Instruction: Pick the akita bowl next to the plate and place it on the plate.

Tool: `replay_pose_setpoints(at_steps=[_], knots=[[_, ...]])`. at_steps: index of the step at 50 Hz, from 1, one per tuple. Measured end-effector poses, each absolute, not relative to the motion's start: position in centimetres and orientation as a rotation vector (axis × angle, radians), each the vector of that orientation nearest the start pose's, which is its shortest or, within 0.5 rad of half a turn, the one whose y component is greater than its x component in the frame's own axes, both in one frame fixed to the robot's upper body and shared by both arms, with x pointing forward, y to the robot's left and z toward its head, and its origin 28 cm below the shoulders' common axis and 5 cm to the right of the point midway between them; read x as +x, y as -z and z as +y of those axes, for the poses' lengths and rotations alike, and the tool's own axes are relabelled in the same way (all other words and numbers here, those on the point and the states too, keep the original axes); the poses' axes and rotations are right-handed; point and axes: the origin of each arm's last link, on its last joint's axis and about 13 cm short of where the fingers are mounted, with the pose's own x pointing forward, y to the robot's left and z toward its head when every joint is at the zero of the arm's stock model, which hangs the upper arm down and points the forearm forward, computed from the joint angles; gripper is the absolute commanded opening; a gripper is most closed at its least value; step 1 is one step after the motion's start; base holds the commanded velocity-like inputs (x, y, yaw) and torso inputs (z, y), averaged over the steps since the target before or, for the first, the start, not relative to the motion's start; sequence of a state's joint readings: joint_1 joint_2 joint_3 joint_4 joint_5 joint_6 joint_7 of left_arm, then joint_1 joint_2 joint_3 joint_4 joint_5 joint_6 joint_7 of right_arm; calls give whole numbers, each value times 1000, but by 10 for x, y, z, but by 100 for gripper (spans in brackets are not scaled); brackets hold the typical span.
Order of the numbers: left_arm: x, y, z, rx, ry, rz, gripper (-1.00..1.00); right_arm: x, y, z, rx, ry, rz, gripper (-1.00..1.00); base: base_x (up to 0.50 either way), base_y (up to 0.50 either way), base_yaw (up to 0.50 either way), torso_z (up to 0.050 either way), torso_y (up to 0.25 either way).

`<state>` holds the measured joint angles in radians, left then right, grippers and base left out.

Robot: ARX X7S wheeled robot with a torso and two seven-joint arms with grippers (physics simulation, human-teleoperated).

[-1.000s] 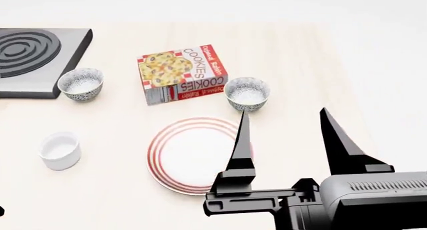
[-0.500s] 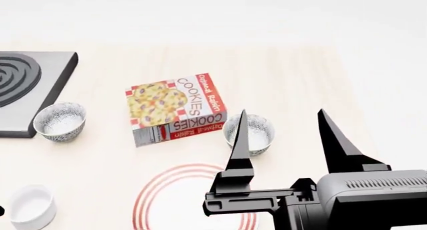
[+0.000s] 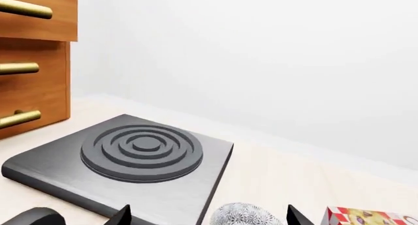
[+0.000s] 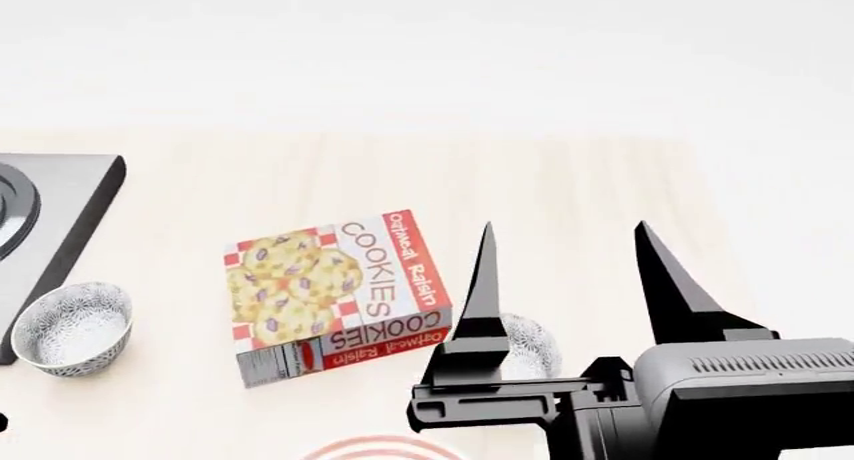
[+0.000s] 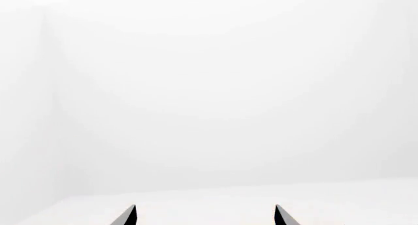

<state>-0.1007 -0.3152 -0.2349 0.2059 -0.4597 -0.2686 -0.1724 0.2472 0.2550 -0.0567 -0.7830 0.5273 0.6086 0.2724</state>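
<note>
Our right end effector hangs over the tabletop with its two fingers wide apart and nothing between them. The akita bowl sits just behind its left finger, beside the cookie box. Only the plate rim peeks in below. Our left end effector is apart too, near the other bowl. The right arm is nearer.

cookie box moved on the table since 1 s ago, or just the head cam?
Cannot tell for sure; likely camera only. The cookie box slid down-frame together with the stove and both bowls, spacing unchanged.
</note>
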Motion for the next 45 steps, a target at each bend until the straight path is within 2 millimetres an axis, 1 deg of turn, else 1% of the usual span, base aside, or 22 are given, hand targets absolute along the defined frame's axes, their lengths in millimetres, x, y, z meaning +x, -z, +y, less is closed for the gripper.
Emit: replay_pose_setpoints(at_steps=[12,18,23,33,45], knots=[[227,-87,309,-151,-288,-97,100,206,-178,-96,156,-162,-327,100,500,0,0,0,0],[227,-86,309,-152,-289,-96,100,207,-177,-96,155,-150,-314,100,28,0,0,0,0],[227,-85,309,-154,-290,-95,100,211,-175,-96,134,-132,-263,100,0,0,0,0,0],[227,-85,309,-158,-291,-93,100,230,-177,-98,55,-65,-140,100,0,0,0,0,0],[227,-85,310,-163,-294,-91,100,261,-191,-103,-44,-13,-43,100,0,0,0,0,0]])
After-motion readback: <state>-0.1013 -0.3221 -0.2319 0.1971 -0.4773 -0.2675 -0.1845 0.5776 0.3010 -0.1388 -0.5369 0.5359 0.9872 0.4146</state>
